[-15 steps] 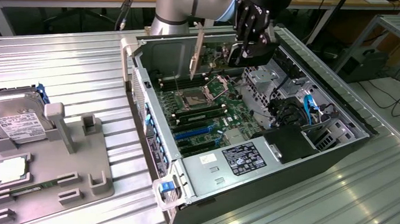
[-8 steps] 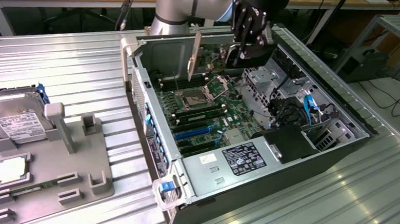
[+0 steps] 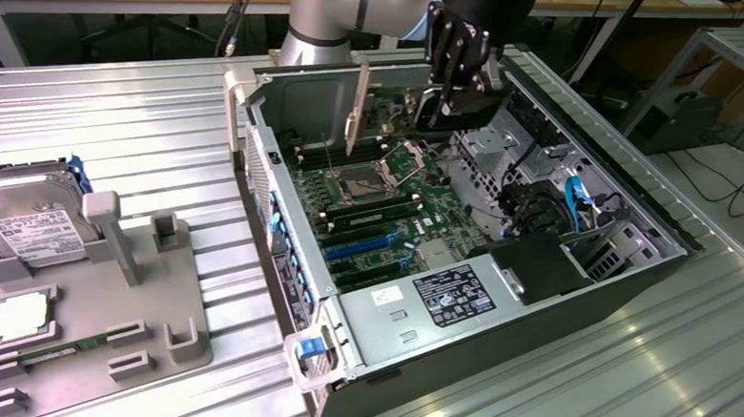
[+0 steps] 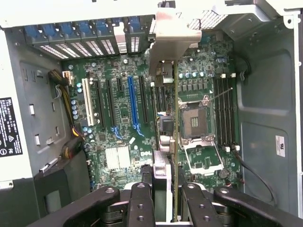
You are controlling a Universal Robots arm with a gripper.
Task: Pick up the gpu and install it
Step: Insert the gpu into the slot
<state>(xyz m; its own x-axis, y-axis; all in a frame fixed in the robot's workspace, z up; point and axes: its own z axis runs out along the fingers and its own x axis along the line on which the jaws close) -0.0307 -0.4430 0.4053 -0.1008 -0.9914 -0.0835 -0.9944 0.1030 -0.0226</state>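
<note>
Wrist view: jaws are closed narrow on the gpu (image 4: 171,47), which hangs edge-on over the mobo (image 4: 118,127) inside the open case, just beside the CPU socket (image 4: 195,118). To seat it well, I'd keep the card upright & parallel w/ the blue slot (image 4: 133,104), bracket toward the rear wall, then press straight down, no twist.

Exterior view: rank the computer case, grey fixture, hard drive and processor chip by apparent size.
1. open black computer case
2. grey plastic fixture block
3. boxy silver hard drive with white label
4. small square silver processor chip
</note>
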